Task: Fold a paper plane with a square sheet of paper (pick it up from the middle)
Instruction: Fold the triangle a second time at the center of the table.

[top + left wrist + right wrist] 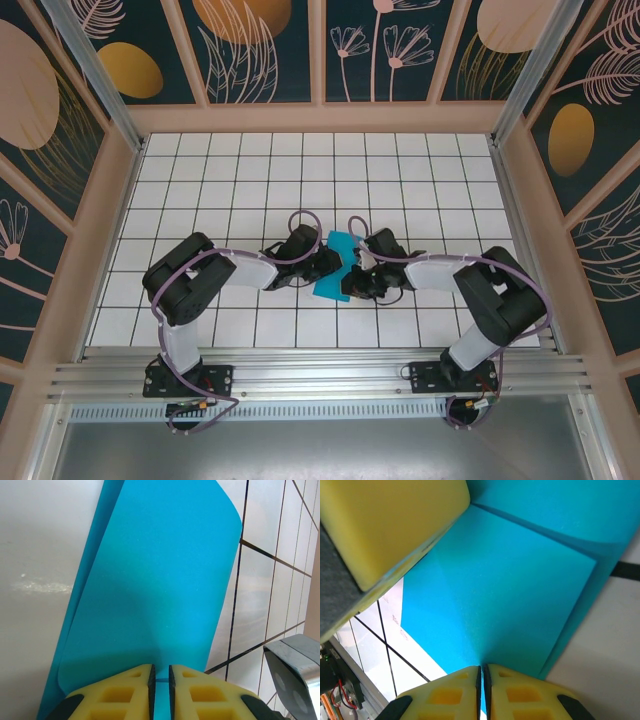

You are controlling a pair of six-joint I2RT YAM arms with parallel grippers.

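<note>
- At 12 o'clock from the bases, on the table (pixel 250 180), we see the square sheet of paper (pixel 330 284) doubled over
- The left gripper (pixel 161 672) and the right gripper (pixel 481 672) both have their fingertips over the top of it — likely steadying the layers for creasing

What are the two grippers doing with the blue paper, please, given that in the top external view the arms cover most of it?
Observer: The left gripper is nearly closed over the top of the square sheet of paper, which lies beneath its yellow pads.
Operator: Thank you. Is the sheet a single flat layer there?
Observer: No, it is doubled. An upper layer curves over a lower one, whose edge shows along the left side.
Operator: And the right arm?
Observer: The right gripper is also nearly closed over the sheet, and a straight layer edge runs across the paper ahead of it.
</note>
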